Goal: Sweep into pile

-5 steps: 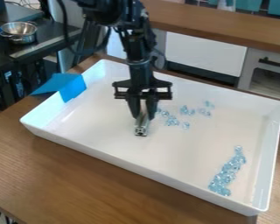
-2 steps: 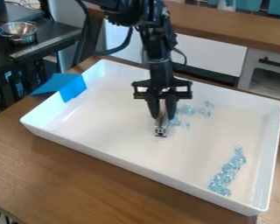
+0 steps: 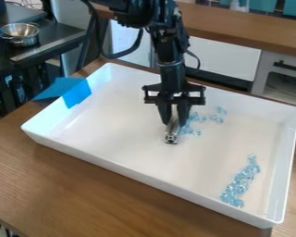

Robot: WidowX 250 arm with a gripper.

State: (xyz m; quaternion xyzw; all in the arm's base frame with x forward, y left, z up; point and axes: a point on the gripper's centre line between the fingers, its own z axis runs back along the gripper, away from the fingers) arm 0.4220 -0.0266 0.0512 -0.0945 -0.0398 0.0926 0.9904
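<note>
Beads (image 3: 252, 159), glassy and pale blue: not in one pile yet, but in two lots well apart. Under everything, a wooden table (image 3: 64, 180); on top, a wide white tray (image 3: 144, 178) with both lots inside. Near the tray's right-hand near corner, a dense strip (image 3: 237, 186), perhaps half the job done, though drawn out long rather than heaped. Farther back, beyond the middle of the floor, a looser scatter (image 3: 200, 119), partly in small clumps, partly in strays. Left to do, by the look of things: bring the scatter over to the strip, then draw both together. Easy to lose strays round the end of the tool.

Above the scatter's left edge, a black pincer (image 3: 175, 122), pointing down, nearly closed, with a slim metal bar (image 3: 171, 133) clasped between the fingers (image 3: 184, 112). Bar level, one end towards the camera, at or near the tray floor; cannot tell if pressed against it. Nearest beads just beside the bar, maybe touching.
</note>
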